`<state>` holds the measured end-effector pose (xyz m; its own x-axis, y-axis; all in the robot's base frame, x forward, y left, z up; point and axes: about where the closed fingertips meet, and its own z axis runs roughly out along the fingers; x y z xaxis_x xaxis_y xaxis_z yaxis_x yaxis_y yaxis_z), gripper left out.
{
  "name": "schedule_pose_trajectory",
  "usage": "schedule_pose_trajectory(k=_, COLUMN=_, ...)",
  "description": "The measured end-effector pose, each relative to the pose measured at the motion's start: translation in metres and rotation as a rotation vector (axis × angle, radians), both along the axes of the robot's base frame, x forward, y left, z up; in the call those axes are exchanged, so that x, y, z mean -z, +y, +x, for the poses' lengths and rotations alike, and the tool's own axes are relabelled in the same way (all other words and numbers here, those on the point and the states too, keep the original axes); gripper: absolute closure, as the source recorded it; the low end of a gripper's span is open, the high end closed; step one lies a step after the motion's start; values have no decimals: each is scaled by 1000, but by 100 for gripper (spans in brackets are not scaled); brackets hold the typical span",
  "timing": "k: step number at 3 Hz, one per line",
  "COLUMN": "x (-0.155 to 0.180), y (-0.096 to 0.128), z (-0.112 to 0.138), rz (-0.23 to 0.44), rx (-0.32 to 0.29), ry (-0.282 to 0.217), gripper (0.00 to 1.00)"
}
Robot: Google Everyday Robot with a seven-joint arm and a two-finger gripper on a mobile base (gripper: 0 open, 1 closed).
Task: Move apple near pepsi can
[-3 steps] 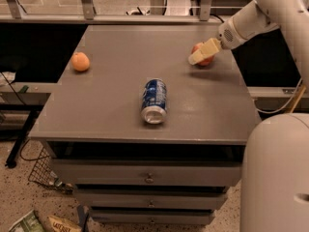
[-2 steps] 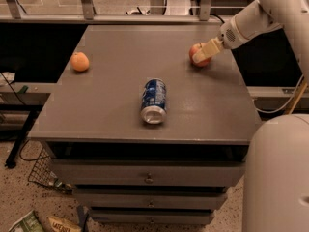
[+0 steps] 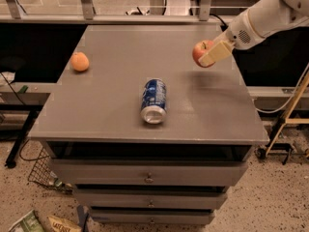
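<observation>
I see a grey counter (image 3: 111, 95) from above and in front, filling most of the view. It has a flat top and three shallow drawers (image 3: 147, 174) stacked beneath its front edge.

My white arm (image 3: 270, 16) reaches in from the upper right of the picture, slanting down over the counter's far right part. Its hand (image 3: 207, 54) is at the end of the arm, pinching the apple (image 3: 198, 51). One pale finger (image 3: 216, 52) lies across the side of the fruit that faces me.

The apple is red with a short stem on top. It looks raised off the surface, with a soft shadow on the counter below it.

The can (image 3: 154, 100) is blue with white lettering. It lies on its side near the middle of the counter, its silver end pointing at the front edge. It is well apart from the apple, which sits further back and to the right.

A small orange (image 3: 80, 62) rests near the counter's left edge, far from both.

A wire basket (image 3: 41, 170) stands on the floor at lower left.
</observation>
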<state>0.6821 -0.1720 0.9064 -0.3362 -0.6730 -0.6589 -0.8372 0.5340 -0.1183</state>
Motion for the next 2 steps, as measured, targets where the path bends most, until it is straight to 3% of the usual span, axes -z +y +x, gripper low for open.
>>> schedule_pose_trajectory(k=1, x=10, y=31, z=-55, rz=-84, rx=-202, ry=-12, gripper=100)
schedule_pose_trajectory(k=2, x=22, y=51, z=-89, rz=-125, rx=-354, ry=-22, gripper=100)
